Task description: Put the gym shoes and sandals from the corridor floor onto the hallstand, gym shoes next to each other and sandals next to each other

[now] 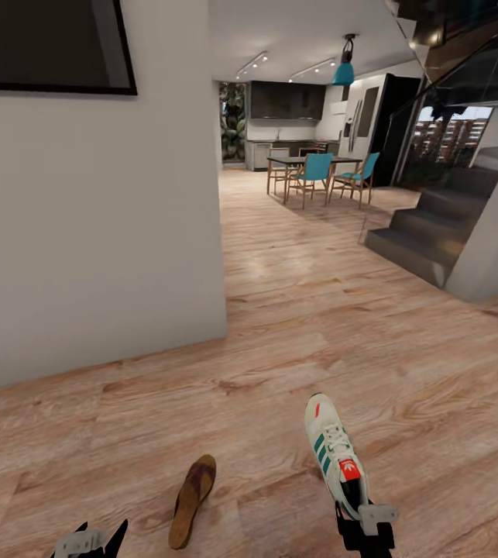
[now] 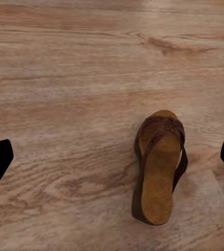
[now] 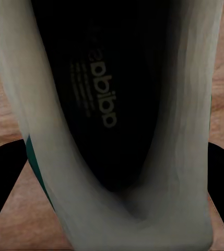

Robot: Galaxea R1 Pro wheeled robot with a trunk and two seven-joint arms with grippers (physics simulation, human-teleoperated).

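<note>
Now | right hand point(image 1: 365, 521) grips gym shoe point(image 1: 335, 455) | sandal point(image 1: 192, 500) on floor point(image 1: 295, 310)

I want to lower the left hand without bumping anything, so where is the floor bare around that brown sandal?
Bare light wood plank floor runs from the brown leather sandal to the white wall. A narrower bare strip separates it from the white green-striped trainer, crowded by the right gripper. The left gripper hangs over bare floor.

Head cam looks down the corridor floor point(image 1: 295, 325); wrist cams close above, sharing its shoes.
</note>
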